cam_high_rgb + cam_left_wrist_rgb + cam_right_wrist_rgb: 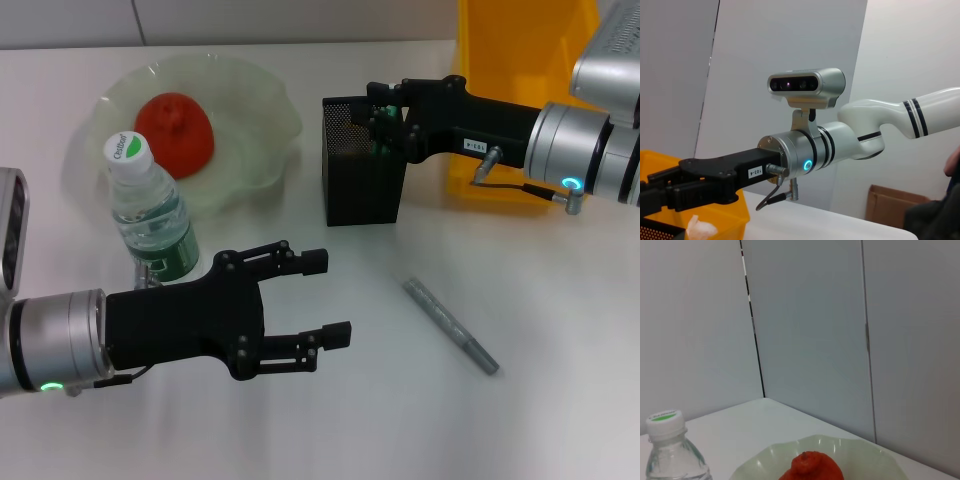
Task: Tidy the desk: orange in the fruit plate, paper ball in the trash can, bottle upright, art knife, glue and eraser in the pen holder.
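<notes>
Right gripper (385, 120): poised over the open top of the black mesh pen holder (362, 185), its fingers reaching into the rim; they are partly open; its arm extends toward 3 o'clock, past the yellow trash can (520, 60) standing just behind the holder. Left gripper (325, 298): fingers spread apart, holding nothing, hovering above the white table (560, 290) at 7 o'clock of the holder. Bottle (147, 210): upright, white-capped, just behind the left gripper's body. Orange (174, 131): resting in the pale green fruit plate (255, 110) at 12 o'clock of the bottle. Grey art knife (450, 326): lying flat on the table at 5 o'clock of the holder, well apart from both grippers.
</notes>
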`<action>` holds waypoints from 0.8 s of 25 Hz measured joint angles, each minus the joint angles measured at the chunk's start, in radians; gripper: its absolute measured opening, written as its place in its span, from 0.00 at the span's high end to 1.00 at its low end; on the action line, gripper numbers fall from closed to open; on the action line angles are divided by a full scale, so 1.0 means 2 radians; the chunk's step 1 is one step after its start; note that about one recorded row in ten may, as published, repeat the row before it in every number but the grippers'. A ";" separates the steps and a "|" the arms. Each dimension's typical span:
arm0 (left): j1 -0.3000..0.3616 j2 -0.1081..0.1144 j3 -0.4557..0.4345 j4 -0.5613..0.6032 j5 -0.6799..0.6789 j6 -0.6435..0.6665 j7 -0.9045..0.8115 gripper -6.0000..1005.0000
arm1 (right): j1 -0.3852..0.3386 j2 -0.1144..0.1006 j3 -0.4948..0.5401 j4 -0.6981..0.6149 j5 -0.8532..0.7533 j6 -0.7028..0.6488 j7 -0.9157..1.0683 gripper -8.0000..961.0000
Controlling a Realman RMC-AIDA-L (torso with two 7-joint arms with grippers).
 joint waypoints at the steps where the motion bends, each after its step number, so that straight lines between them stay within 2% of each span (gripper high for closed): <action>1: 0.000 0.000 0.000 0.000 0.000 0.000 0.000 0.20 | 0.000 0.000 0.000 0.000 0.000 0.000 0.000 0.68; 9: 0.000 0.000 0.001 0.000 0.000 0.000 0.000 0.20 | -0.006 0.000 0.000 -0.007 0.000 -0.006 0.000 0.68; 12: 0.000 0.000 0.000 0.000 0.000 0.000 0.000 0.20 | -0.021 0.000 -0.015 -0.033 0.000 -0.020 0.007 0.68; 14: 0.002 0.000 0.001 0.000 0.000 0.000 0.000 0.20 | -0.044 -0.001 -0.031 -0.077 -0.008 -0.024 0.034 0.68; 15: 0.002 0.000 0.001 0.000 0.000 0.001 0.000 0.20 | -0.066 -0.001 -0.037 -0.132 -0.041 -0.025 0.085 0.68; 16: 0.002 0.000 0.001 0.000 0.000 0.001 0.000 0.20 | -0.066 -0.001 -0.037 -0.132 -0.041 -0.025 0.085 0.68; 19: 0.003 0.000 0.001 0.000 0.000 0.002 0.001 0.20 | -0.090 0.000 -0.033 -0.226 -0.138 -0.048 0.188 0.68; 20: 0.004 0.000 0.002 0.000 0.000 0.001 0.002 0.20 | -0.093 0.000 -0.019 -0.273 -0.202 -0.094 0.259 0.68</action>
